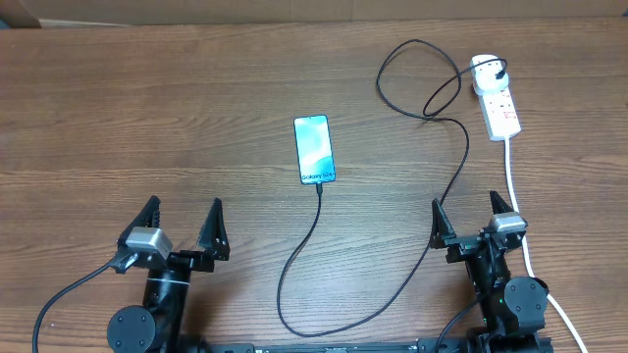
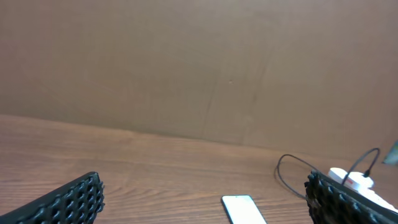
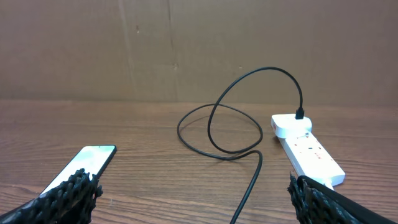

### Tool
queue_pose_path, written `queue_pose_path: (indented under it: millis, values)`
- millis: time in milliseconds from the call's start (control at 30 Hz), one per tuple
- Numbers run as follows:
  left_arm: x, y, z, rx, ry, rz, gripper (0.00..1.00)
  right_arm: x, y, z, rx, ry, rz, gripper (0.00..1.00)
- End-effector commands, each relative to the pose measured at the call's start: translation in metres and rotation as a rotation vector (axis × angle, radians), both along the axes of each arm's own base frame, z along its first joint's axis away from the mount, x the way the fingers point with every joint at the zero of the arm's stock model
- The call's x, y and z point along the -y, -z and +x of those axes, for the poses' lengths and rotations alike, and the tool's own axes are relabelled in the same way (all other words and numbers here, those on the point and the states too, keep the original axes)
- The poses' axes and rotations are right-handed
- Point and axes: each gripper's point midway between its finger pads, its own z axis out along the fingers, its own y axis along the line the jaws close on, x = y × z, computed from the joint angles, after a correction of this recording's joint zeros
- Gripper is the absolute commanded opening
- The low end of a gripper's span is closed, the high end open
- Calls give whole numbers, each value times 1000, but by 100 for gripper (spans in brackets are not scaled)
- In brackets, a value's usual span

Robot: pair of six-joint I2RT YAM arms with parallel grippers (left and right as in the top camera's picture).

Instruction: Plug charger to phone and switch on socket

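Phone (image 1: 314, 149) lies screen-up on the middle of the table (image 1: 147, 108), with the black charger (image 1: 462, 162) in its near end, looping to the white socket (image 1: 498, 103) far right. Left gripper (image 1: 183, 224) and right gripper (image 1: 468, 214) gape empty near the front edge, well apart from the phone.

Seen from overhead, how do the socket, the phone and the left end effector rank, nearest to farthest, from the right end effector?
Measured from the right end effector:
1. socket: nearest, ahead of it at the far right.
2. phone: farther, ahead and off to its left, in the middle.
3. left end effector: farthest, level with it on the opposite side.
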Motion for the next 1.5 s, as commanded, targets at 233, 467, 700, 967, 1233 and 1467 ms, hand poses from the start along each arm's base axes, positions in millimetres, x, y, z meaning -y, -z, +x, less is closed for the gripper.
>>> queue_pose_path:
  millis: [233, 467, 700, 967, 1233, 1467]
  values:
    - [-10, -3, 3, 79, -40, 20, 99, 0, 1, 0, 6, 2, -4, 100]
    - [2, -7, 4, 237, 27, 41, 100, 0, 1, 0, 6, 2, -4, 100]
    - [-1, -4, 4, 261, 9, 58, 100, 0, 1, 0, 6, 2, -4, 100]
    - [-6, 15, 11, 186, -28, 117, 100, 0, 1, 0, 6, 2, -4, 100]
    - [-20, 65, 20, -30, -95, 79, 99, 0, 1, 0, 6, 2, -4, 100]
    - [-41, 95, 19, -159, -212, -112, 100, 0, 1, 0, 6, 2, -4, 100]
